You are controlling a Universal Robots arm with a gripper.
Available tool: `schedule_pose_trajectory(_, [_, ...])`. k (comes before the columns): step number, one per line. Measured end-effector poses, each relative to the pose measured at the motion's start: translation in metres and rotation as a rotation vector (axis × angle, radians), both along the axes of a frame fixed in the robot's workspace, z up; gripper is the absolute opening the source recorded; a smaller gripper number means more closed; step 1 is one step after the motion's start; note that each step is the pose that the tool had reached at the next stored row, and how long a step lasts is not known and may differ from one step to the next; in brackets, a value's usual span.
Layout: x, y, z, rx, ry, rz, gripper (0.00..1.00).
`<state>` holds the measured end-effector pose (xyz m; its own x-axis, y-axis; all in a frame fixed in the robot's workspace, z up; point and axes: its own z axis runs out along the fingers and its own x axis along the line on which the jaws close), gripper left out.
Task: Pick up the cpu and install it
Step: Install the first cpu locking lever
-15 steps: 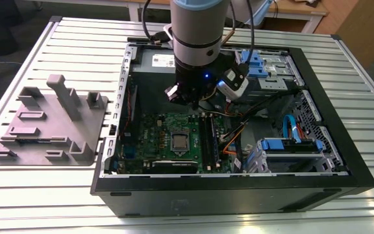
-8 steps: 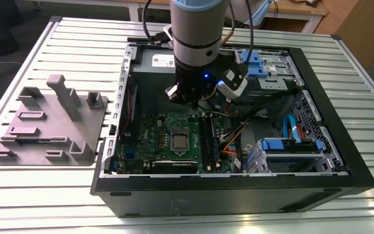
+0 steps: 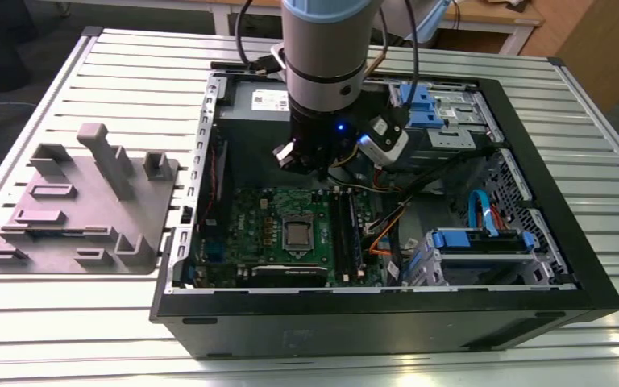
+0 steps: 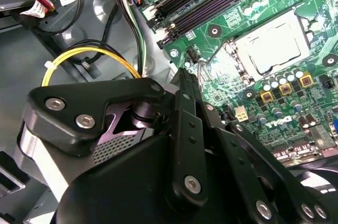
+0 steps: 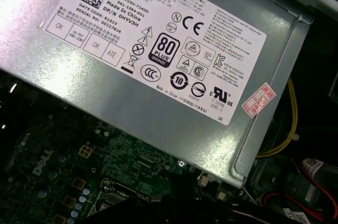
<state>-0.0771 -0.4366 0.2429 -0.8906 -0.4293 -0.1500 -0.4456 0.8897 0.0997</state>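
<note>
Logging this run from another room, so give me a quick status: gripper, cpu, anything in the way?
Gripper hovering over the motherboard, inside the open case. Cpu seated in its socket, gripper not touching it. Yellow cable loops beside the gripper.

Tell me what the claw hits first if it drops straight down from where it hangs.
Probably the green motherboard, near its edge toward the power supply, short of the cpu in its socket; depth is uncertain. The claw hangs above the open case.

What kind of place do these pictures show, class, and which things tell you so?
Probably a robotics lab or test bench for computer assembly: an open computer case with its motherboard lies on a slatted metal table, a robot arm above it, beside a grey fixture plate.
</note>
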Motion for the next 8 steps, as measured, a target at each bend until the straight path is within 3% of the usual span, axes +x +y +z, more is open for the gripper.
schedule_pose_trajectory(4, [0.0001,-0.0032,-0.0002,-0.0023,-0.0001,0.0,0.11])
schedule_pose_trajectory(8, [0.0001,-0.0117,-0.0005,-0.0037,-0.0001,0.0,0.11])
